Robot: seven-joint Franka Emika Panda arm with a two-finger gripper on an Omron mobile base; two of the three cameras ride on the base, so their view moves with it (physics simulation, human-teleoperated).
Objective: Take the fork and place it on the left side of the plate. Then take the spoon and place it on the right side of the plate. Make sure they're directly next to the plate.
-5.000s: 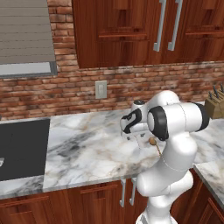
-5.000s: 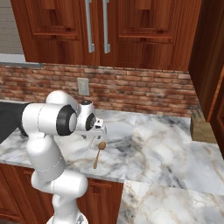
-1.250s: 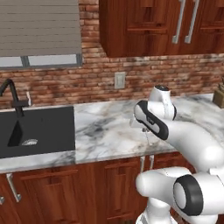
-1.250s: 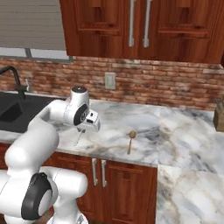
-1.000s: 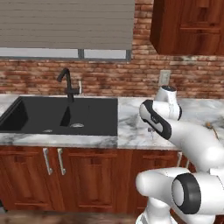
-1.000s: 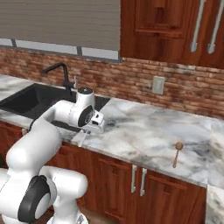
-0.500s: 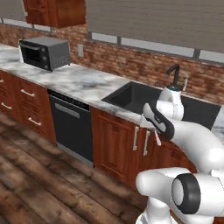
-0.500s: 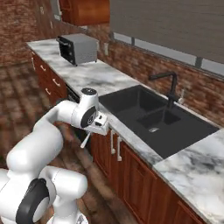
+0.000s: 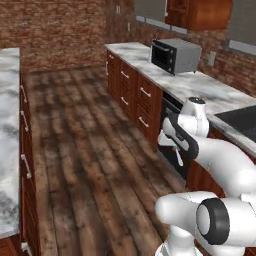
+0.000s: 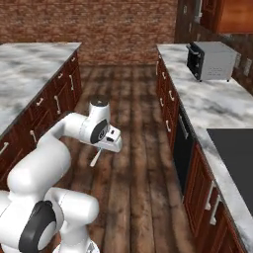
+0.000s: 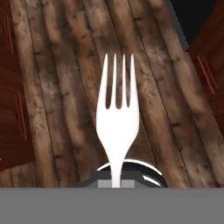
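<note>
My gripper (image 9: 176, 149) (image 10: 110, 144) is shut on the fork, holding it by the handle end. In the hand view the pale fork (image 11: 117, 118) rises straight up from the gripper (image 11: 116, 181), tines pointing away over dark wooden floor. From the right base view the fork (image 10: 95, 158) hangs slanting down and to the left below the hand. From the left base view the fork (image 9: 179, 158) is a thin pale sliver under the hand. The arm is folded close to the body, above the floor and away from any counter. The plate and the spoon are out of view.
A marble counter (image 10: 197, 99) with a microwave (image 9: 176, 55) (image 10: 211, 60) and a black sink (image 10: 237, 148) runs along the right. A second marble counter (image 9: 7, 125) (image 10: 29, 64) stands at the left. Wooden floor (image 9: 90, 150) lies between them.
The whole picture has swung: the base has turned away from the sink counter toward the open floor and the microwave. The gripper still holds the fork in the same folded pose.
</note>
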